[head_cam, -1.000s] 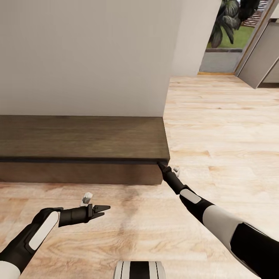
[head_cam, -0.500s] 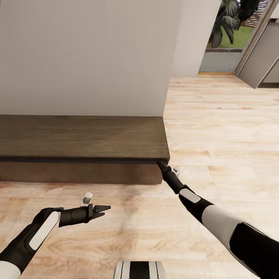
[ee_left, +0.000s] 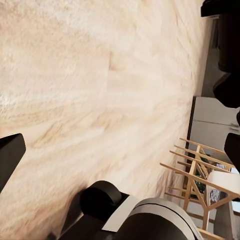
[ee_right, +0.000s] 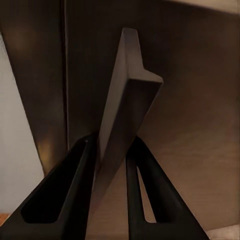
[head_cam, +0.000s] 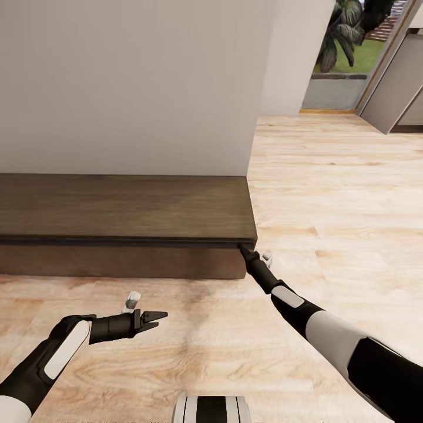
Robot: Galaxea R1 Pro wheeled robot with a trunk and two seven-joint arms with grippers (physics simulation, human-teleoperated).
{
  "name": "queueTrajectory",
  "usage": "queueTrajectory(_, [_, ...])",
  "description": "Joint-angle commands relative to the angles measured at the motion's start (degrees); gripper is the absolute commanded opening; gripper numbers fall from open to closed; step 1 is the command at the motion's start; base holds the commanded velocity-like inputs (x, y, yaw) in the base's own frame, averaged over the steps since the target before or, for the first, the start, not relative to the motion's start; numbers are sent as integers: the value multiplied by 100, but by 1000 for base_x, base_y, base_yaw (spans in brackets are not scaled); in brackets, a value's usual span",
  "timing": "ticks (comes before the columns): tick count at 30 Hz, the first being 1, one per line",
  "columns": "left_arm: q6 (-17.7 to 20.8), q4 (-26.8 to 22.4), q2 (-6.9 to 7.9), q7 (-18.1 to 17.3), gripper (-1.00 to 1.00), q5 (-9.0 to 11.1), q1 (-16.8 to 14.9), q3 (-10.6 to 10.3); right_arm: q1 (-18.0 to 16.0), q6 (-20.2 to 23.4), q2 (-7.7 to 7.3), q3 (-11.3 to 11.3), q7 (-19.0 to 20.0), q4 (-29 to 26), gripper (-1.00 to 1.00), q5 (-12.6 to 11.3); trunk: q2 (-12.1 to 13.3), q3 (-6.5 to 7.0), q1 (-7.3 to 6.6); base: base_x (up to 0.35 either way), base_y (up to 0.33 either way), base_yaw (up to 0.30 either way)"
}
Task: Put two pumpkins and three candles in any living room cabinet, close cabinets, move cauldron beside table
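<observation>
The wood floor (head_cam: pixel 329 176) fills most of the head view, and a pale wall (head_cam: pixel 129 82) stands in the upper left of the frame. Below the wall sits the cabinet (head_cam: pixel 123 208), long, low and dark brown. Its long side runs left to right across the middle of the frame. No pumpkins, candles or black pot can be seen here.

The right arm reaches up from the lower right of the frame to the cabinet's right front corner. The right gripper (head_cam: pixel 244 250) touches the dark strip just under the cabinet's top, at that corner. In the right wrist view, a thin dark panel edge (ee_right: pixel 125 95) stands between the two fingers (ee_right: pixel 65 185). The fingers sit close on both sides of it, so they look closed on that edge. My guess is that the arm is set to pull this front panel toward the robot to open the cabinet.

The left gripper (head_cam: pixel 154 319) hangs over the floor in the lower left of the frame, well apart from the cabinet. Its fingers are wide open and hold nothing. So the right arm is the nearer one.
</observation>
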Motion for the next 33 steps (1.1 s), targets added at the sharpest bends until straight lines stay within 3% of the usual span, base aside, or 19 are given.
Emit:
queueTrajectory(1, [25, -4, 3, -6, 100, 17, -4, -10, 0, 23, -5, 100, 16, 64, -100, -67, -1, -5, 0, -145, 0, 0])
queueTrajectory(13, [19, -7, 3, -7, 100, 17, -4, -14, 0, 29, -4, 109, 15, 64, -100, -61, -1, -5, 0, -100, 0, 0])
queueTrajectory(33, [16, -7, 2, -6, 100, 17, -4, -14, 0, 65, -7, 89, 11, 63, -100, -67, -1, -5, 0, -5, 0, 0])
